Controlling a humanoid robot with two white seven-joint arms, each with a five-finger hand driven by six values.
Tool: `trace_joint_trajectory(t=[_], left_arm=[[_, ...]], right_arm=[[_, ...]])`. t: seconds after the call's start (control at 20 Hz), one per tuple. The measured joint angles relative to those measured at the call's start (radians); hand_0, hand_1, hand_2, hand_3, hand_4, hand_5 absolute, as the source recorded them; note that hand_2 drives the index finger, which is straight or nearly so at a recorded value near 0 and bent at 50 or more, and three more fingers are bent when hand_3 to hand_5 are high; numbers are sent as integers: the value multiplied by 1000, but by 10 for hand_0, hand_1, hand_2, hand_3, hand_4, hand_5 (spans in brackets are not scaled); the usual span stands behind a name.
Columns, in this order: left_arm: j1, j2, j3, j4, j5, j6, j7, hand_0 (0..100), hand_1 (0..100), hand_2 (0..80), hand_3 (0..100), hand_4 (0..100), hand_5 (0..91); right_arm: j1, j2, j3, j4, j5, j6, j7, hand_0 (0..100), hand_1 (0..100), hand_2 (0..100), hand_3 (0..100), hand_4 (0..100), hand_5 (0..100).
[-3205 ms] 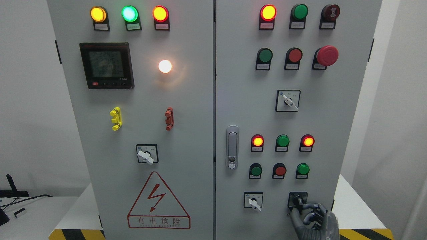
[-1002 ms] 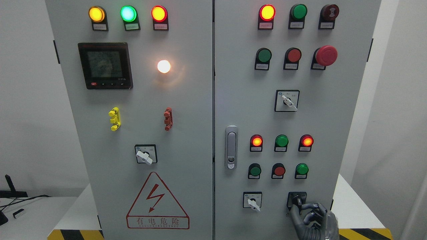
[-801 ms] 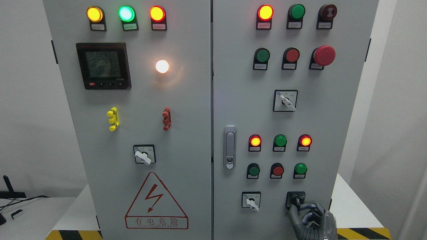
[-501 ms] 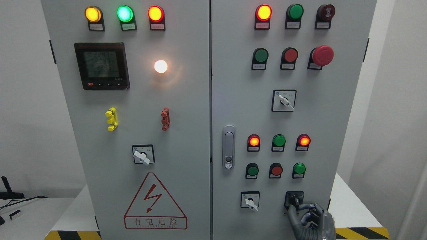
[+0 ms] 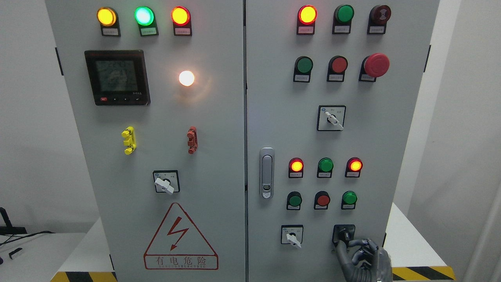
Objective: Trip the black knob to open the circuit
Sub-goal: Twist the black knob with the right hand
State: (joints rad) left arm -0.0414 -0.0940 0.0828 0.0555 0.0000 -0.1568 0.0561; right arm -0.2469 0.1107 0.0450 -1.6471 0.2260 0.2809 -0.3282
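The black knob (image 5: 345, 234) sits on a black square plate at the lower right of the grey cabinet's right door (image 5: 368, 129). My right hand (image 5: 347, 244), dark grey, rises from the bottom edge just below the knob. Its thumb (image 5: 339, 250) and curled index finger (image 5: 357, 243) close on the knob's lower end. The other fingers are curled beneath. The left hand does not show.
A white selector switch (image 5: 292, 235) is left of the knob. Above it are a row of push buttons (image 5: 322, 199), a row of indicator lamps (image 5: 325, 165) and a door latch (image 5: 266, 172). A red emergency button (image 5: 376, 65) is higher up. Yellow-black tape (image 5: 422, 273) marks the base edge.
The whole cabinet has drifted slightly left in the picture. My right hand stays at the black knob, a little further left in the picture, with the same pinch.
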Motion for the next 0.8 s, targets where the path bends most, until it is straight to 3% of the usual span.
trace_joint_trajectory(t=[0.8], left_arm=[[0, 0, 0, 0, 0, 0, 0, 120, 389, 0, 0, 0, 0]], right_arm=[[0, 4, 15, 0, -4, -1, 2, 345, 720, 620, 949, 892, 954]])
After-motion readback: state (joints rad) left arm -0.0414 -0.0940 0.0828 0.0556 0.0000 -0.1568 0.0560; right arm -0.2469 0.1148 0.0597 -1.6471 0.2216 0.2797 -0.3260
